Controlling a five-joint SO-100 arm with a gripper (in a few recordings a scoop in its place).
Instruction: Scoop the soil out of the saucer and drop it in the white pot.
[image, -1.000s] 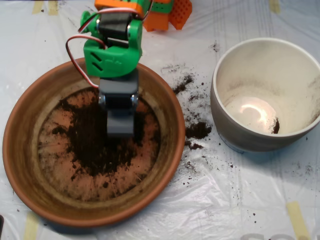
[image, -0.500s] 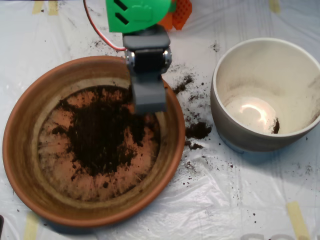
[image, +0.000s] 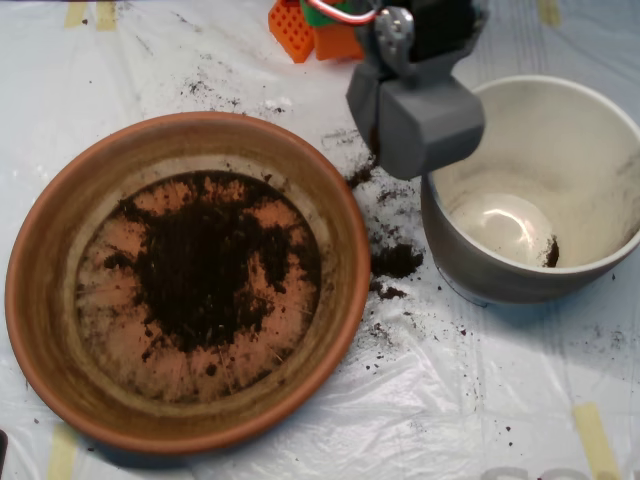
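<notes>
- The grey scoop (image: 420, 120) is hanging at the upper middle of the overhead view, overlapping the left rim of the white pot (image: 480, 275) and the sheet just beside it.
- Its two shells are looking pressed together into one closed block, with no gap showing between them; whether any soil is sitting inside them cannot be told from above.
- Above the scoop, a dark motor housing with a metal bracket (image: 396, 28) is running out of the top edge, with a red wire looping nearby.
- Orange printed parts (image: 300, 25) are standing at the top edge, just left of the arm.
- The white pot is sitting at the right, its bottom shining with a bright glare, and a small dark clump of soil (image: 551, 252) is lying against its inner wall at the lower right.
- Most of the soil (image: 205, 265) is lying as a dark patch in the middle of the saucer (image: 40, 290), which is sitting at the left, well apart from the scoop.
- Spilled crumbs (image: 396, 260) are lying on the white plastic sheet (image: 470, 400) between saucer and pot, with finer specks scattered above the saucer.
</notes>
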